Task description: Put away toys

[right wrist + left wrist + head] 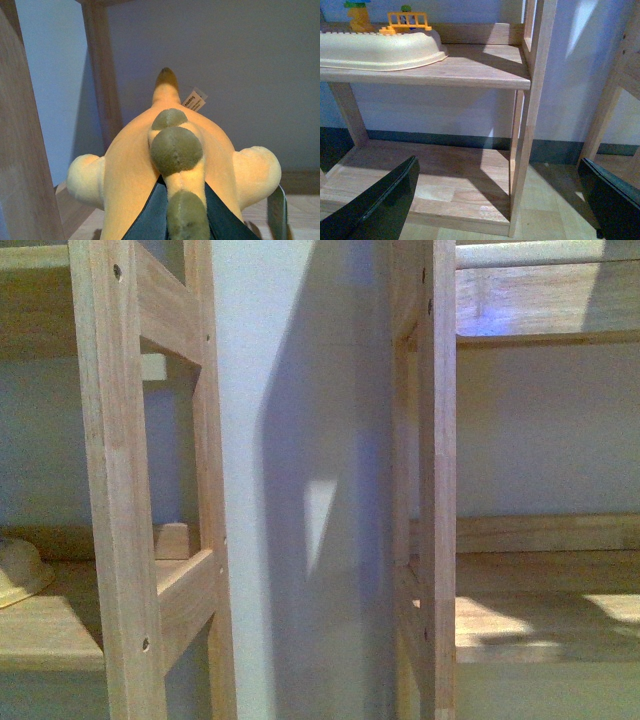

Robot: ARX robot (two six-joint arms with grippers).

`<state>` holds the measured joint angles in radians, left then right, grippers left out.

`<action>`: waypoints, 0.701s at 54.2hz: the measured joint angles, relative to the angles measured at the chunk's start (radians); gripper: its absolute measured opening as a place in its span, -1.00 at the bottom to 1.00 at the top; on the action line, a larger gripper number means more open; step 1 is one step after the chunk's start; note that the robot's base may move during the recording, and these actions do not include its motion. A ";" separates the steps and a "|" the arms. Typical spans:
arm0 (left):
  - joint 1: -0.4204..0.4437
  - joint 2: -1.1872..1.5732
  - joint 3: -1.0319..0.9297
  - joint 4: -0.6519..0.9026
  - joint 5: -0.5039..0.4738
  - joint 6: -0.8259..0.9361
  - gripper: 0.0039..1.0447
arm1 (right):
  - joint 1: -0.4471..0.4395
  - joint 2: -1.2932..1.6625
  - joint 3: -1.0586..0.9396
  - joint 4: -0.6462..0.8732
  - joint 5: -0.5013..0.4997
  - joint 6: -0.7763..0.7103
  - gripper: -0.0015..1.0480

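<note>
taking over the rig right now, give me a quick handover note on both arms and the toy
Right end effector: shut on the soft orange-yellow plush animal with olive-green back bumps, held near a wooden shelf post.
Left end effector: open and empty, facing the pale wooden shelf unit, where a cream plastic basin sits with small yellow and orange toy pieces behind it.
Done: plush picked up.
Left: place the plush on a shelf and release.

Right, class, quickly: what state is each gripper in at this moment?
Left gripper: open, holding nothing.
Right gripper: shut on the plush toy.
</note>
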<state>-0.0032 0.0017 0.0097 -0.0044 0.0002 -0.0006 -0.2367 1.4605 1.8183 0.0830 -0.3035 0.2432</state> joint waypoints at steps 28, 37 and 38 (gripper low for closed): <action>0.000 0.000 0.000 0.000 0.000 0.000 0.89 | 0.092 0.167 0.081 0.034 0.050 0.020 -0.89; 0.000 0.000 0.000 0.000 0.000 0.000 0.89 | 0.127 0.218 0.117 0.058 0.072 0.041 -0.89; 0.000 0.000 0.000 0.000 0.000 0.000 0.89 | 0.130 0.222 0.121 0.058 0.072 0.043 -0.89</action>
<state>-0.0032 0.0017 0.0097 -0.0044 0.0002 -0.0006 -0.1066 1.6821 1.9392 0.1413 -0.2310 0.2859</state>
